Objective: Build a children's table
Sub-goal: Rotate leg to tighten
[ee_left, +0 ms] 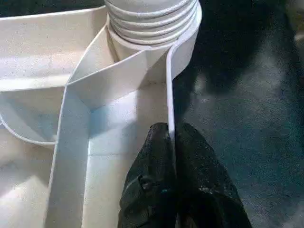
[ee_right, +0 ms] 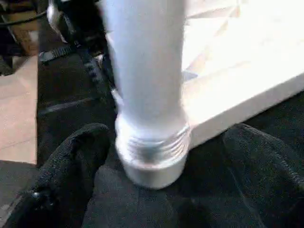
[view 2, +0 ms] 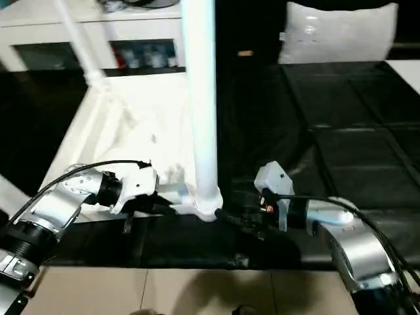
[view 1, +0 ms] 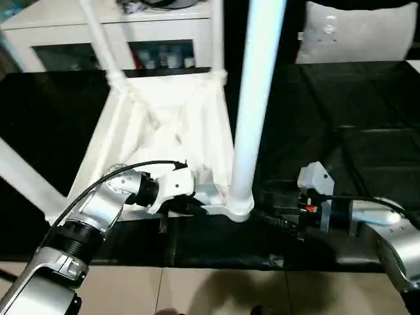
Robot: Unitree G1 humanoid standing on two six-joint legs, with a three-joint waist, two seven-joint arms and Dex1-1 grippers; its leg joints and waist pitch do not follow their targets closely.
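With the children's table lying upside down by the work surface's near edge, the left gripper pinches its rim while the right gripper – jaws wide – flanks the leg, whose exposed threads probably need more turning – so close squarely before twisting.

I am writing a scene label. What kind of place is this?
Probably an indoor workroom or lab: a black-covered work surface holds the upturned children's table, with a white glass-doored cabinet behind and pale floor tiles.
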